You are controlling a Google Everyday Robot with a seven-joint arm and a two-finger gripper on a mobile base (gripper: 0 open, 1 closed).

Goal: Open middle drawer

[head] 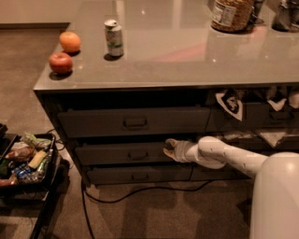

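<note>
The middle drawer [117,154] is a wide dark grey front with a small loop handle [138,155], second of three stacked under the counter. Its front stands a little forward of the cabinet, and no interior shows. My gripper [169,148] reaches in from the right on a white arm and rests against the drawer front's right end, some way right of the handle. The top drawer [133,122] sits above it and the lowest drawer [135,175] below.
On the counter [187,51] stand an apple [60,62], an orange [70,41], a can [113,38] and a jar [232,14]. A black tray of snacks [25,161] sits low at left. A cable [140,190] trails on the floor. Bags hang in the right shelves [231,103].
</note>
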